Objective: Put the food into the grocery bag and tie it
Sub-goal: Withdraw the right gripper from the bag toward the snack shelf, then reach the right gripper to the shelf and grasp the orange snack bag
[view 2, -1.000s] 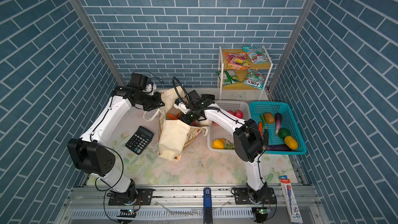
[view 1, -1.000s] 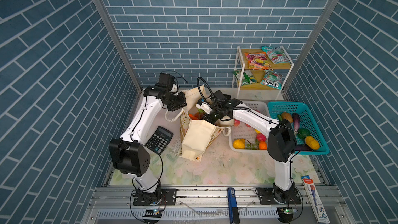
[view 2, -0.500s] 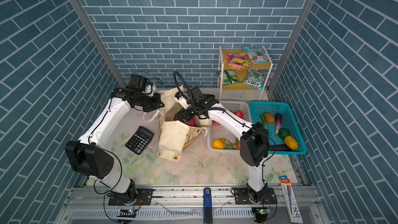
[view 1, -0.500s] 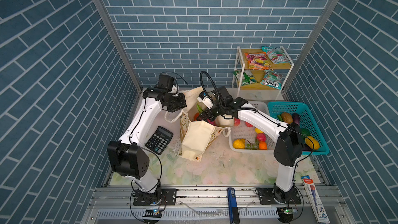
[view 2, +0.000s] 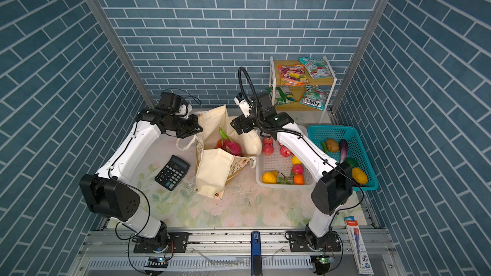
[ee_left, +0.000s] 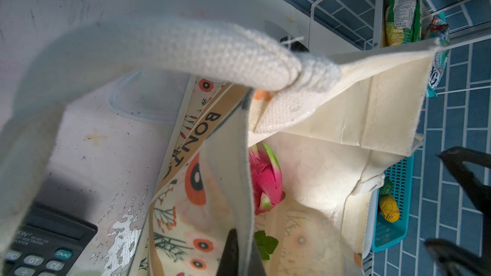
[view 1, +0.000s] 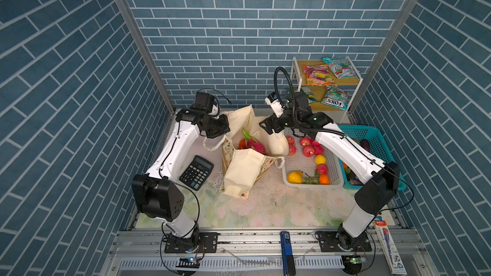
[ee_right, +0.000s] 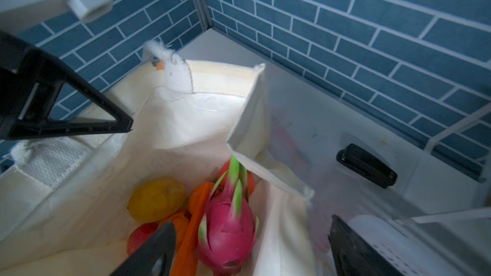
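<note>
The right tool (view 1: 263, 126) hangs with jaws spread wide over the mouth of the grocery bag (view 1: 240, 173). The left tool (view 1: 225, 130) is pinched tight on the bag's rim. The bag, cream woven canvas with flower print and thick rope handles, stands open on the bench (view 1: 265, 208). Inside lie a scaly magenta dragon fruit (ee_right: 228, 230) with green tips and a smooth yellow fruit (ee_right: 156, 199). A white perforated basket (view 1: 313, 184) sits beside the bag.

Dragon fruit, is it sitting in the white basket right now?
No, the right wrist view shows the dragon fruit lying inside the open grocery bag.
</note>
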